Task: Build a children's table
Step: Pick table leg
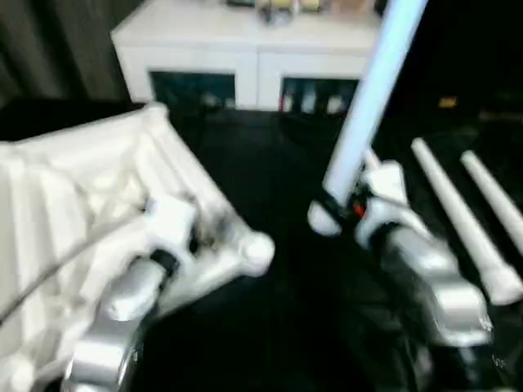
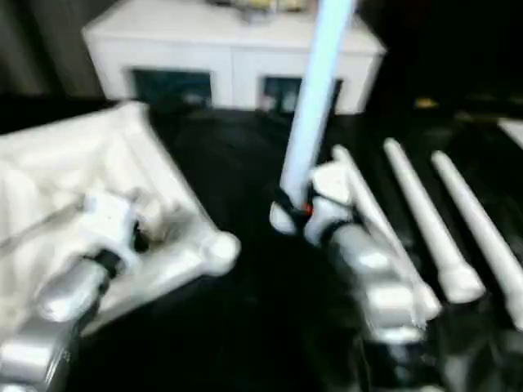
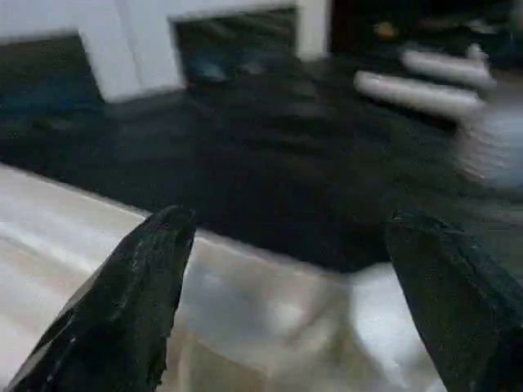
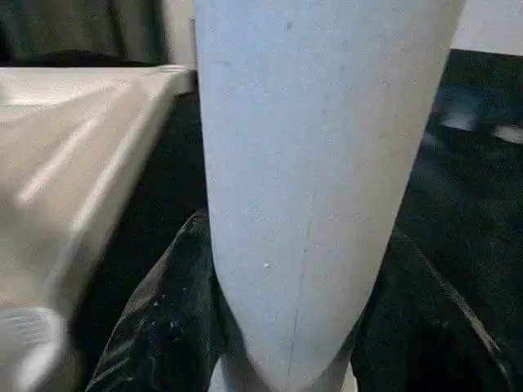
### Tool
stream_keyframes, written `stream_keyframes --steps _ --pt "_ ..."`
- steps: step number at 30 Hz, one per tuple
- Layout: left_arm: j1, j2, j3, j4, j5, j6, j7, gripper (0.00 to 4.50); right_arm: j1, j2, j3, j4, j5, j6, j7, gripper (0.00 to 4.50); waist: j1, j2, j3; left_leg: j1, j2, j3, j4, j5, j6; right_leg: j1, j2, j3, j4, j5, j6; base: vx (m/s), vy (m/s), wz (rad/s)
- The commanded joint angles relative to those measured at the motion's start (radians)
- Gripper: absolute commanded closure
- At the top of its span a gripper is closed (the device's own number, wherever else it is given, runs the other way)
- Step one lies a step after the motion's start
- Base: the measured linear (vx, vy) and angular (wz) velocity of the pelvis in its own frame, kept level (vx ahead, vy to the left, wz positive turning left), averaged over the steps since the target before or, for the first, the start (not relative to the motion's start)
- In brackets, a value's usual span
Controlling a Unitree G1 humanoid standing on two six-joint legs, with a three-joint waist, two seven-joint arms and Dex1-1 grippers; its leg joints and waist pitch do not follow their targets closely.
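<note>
On the black-covered counter (image 1: 278,245), items as follows.

Table top (image 1: 73,204): white plastic, lying ribbed side up at the robot's left, flat on the counter. One rounded corner socket (image 1: 257,251) points toward the middle of the counter.

Left gripper (image 3: 286,245): over the table top near that socket corner, jaws spread wide with nothing between them. The two black fingers (image 3: 131,302) stand well apart above the white plastic, and the wrist view does not settle whether they touch it.

Right gripper (image 4: 290,327): at centre-right, jaws closed on a leg (image 1: 372,94), one finger on either side of the tube near its thin lower end. The held leg stands nearly upright, leaning slightly away and to the right, its upper end passing out of the head view. Its rounded foot (image 1: 323,219) sits low beside the gripper, apart from the socket corner.

Spare legs (image 2: 429,224): three long tapered white tubes lying side by side on the counter at the right, thick ends toward the robot. The nearest one is partly hidden by the right forearm.

White cabinet (image 1: 245,49): behind the counter, with dark glass doors.
</note>
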Motion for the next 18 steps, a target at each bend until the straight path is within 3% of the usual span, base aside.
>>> stream_keyframes --steps 1,2,3,4,5,6,8,10,14,18 --pt "0.018 0.035 0.008 -0.018 -0.019 0.038 -0.063 0.1 -0.015 -0.002 0.025 -0.048 0.042 0.014 0.053 2.66 0.013 0.028 -0.056 0.008 0.061 -0.007 -0.072 0.128 0.041 0.103 -0.046 0.002 -0.043 0.546 -0.161 0.0 0.0 0.0" --pt "0.022 0.071 -0.002 -0.023 -0.033 0.064 -0.115 0.1 -0.02 -0.013 0.026 -0.047 0.062 0.027 0.082 2.66 0.007 0.036 -0.042 0.023 0.082 -0.006 -0.088 -0.017 0.022 0.096 -0.042 -0.004 -0.063 0.215 -0.218 0.0 0.0 0.0" --pt "0.023 0.085 -0.007 -0.024 -0.037 0.073 -0.134 0.1 -0.022 -0.018 0.028 -0.047 0.068 0.031 0.092 2.66 0.008 0.036 -0.037 0.031 0.089 -0.002 -0.093 -0.083 0.013 0.09 -0.042 -0.002 -0.071 0.1 -0.237 0.0 0.0 0.0" --pt "0.025 0.103 -0.013 -0.026 -0.044 0.082 -0.158 0.1 -0.024 -0.024 0.03 -0.046 0.073 0.037 0.105 2.66 0.01 0.035 -0.025 0.043 0.1 0.009 -0.104 -0.2 0.005 0.081 -0.044 0.003 -0.086 -0.058 -0.256 -0.053 -0.012 0.11" --pt "0.026 0.134 -0.025 -0.026 -0.048 0.098 -0.192 0.1 -0.027 -0.036 0.037 -0.045 0.08 0.045 0.133 2.66 0.01 0.028 -0.011 0.05 0.103 0.021 -0.113 -0.348 -0.018 0.074 -0.049 0.007 -0.104 -0.258 -0.24 -0.083 0.001 0.15" --pt "0.025 0.182 -0.044 -0.02 -0.046 0.119 -0.239 0.1 -0.033 -0.055 0.05 -0.041 0.088 0.055 0.179 2.66 0.018 0.027 -0.006 0.064 0.104 0.029 -0.115 -0.423 -0.037 0.059 -0.053 0.014 -0.117 -0.395 -0.207 -0.083 0.001 0.15" --pt "0.018 0.224 -0.062 -0.012 -0.045 0.144 -0.274 0.1 -0.039 -0.073 0.062 -0.033 0.09 0.055 0.215 2.66 0.021 0.026 -0.005 0.059 0.104 0.032 -0.119 -0.44 -0.058 0.061 -0.058 0.021 -0.123 -0.479 -0.167 -0.073 -0.008 0.08" --pt "0.013 0.248 -0.074 -0.008 -0.043 0.162 -0.293 0.1 -0.042 -0.081 0.067 -0.028 0.094 0.057 0.236 2.66 0.027 0.029 -0.007 0.053 0.106 0.03 -0.123 -0.415 -0.066 0.063 -0.063 0.023 -0.124 -0.483 -0.149 -0.066 -0.005 0.01" --pt "-0.022 0.271 -0.086 0.05 0.013 0.18 -0.277 0.46 -0.059 -0.093 0.091 0.004 0.083 0.038 0.27 2.66 0.029 0.027 -0.011 0.045 0.103 0.03 -0.122 -0.383 -0.066 0.065 -0.063 0.024 -0.122 -0.466 -0.145 -0.026 -0.002 -0.02" --pt "-0.047 0.264 -0.079 0.076 0.012 0.192 -0.273 0.81 -0.057 -0.092 0.101 0.007 0.085 0.034 0.276 2.66 0.033 0.021 -0.016 0.038 0.103 0.034 -0.12 -0.322 -0.056 0.068 -0.065 0.025 -0.121 -0.453 -0.149 0.0 0.0 0.0"
